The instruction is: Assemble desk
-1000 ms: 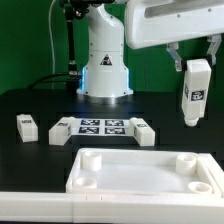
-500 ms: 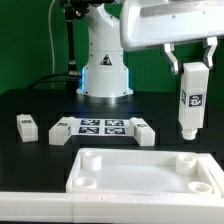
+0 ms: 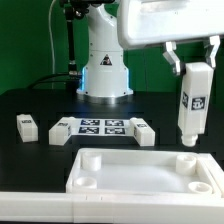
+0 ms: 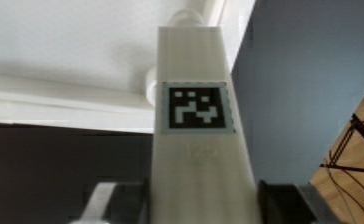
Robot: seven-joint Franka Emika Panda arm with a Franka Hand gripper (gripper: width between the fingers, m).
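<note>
Exterior view has the pincer (image 3: 195, 66) at the exterior view's right, closed on the upper end of one white leg (image 3: 192, 100). This leg hangs upright in the air, and its tag (image 3: 195, 100) faces the camera. The lower end of the leg is just above the far socket (image 3: 188, 160) on the exterior view's right side of the tabletop (image 3: 140, 176), and a small gap seems to be between them.

The tabletop lies flat on the black worktop (image 3: 25, 105), close to the camera, rim upward, with one round socket in each corner. Behind it the three other legs (image 3: 27, 126) lie on their sides. One is well apart at the exterior view's left. The other two are just beside the two short ends of the marker board (image 3: 100, 126), which lies in front of the robot base (image 3: 105, 70).

Wrist view looks along the held leg (image 4: 205, 150), which fills the middle with its tag (image 4: 197, 107) sharp. The dark fingers (image 4: 285, 205) press on both its sides, and the white tabletop (image 4: 54, 80) is blurred behind it
</note>
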